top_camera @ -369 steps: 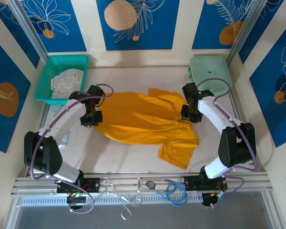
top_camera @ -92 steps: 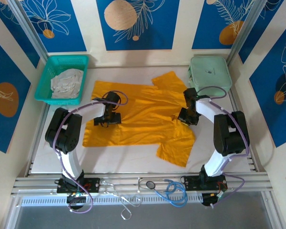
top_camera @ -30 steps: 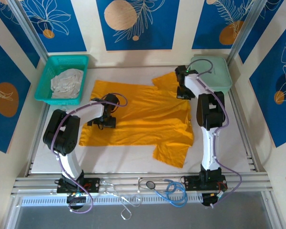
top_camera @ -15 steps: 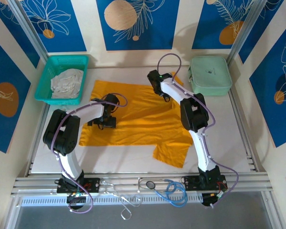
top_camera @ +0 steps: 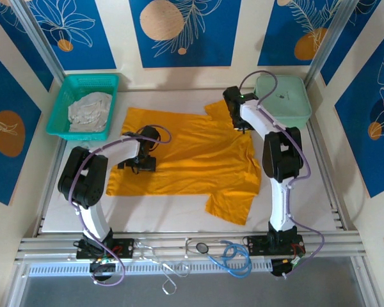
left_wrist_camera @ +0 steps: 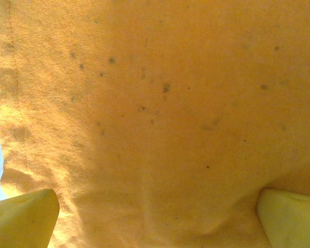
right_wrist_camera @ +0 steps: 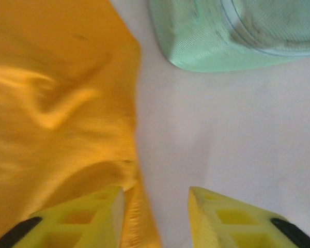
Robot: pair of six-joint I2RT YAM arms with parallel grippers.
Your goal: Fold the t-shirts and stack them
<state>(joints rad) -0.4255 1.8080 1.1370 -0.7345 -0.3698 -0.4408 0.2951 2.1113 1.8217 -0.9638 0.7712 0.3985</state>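
Note:
The mustard-orange t-shirt (top_camera: 192,160) lies spread flat across the table, one sleeve toward the back right and one at the front. My left gripper (top_camera: 143,161) rests low on the shirt's left part; in the left wrist view its gripper (left_wrist_camera: 155,227) is open, fingertips (left_wrist_camera: 23,219) wide apart with cloth (left_wrist_camera: 170,103) under them. My right gripper (top_camera: 233,105) hovers at the back right sleeve, and in the right wrist view this gripper (right_wrist_camera: 155,209) is open, the sleeve's edge (right_wrist_camera: 51,93) between its fingers. The pale whitish-grey garment (top_camera: 88,110) lies crumpled in the basket.
The teal mesh basket (top_camera: 63,96) stands at the back left. The mint-green hard case (top_camera: 283,99) sits at the back right, close to the right gripper, and its corner (right_wrist_camera: 237,31) shows in the right wrist view. Bare white table (top_camera: 153,211) lies in front of the shirt. Cables (top_camera: 233,256) hang at the front rail.
The right arm has swung from the shirt's neck area to the right, toward the back sleeve and the mint case. The left arm has moved down and the shirt has been spread flat.

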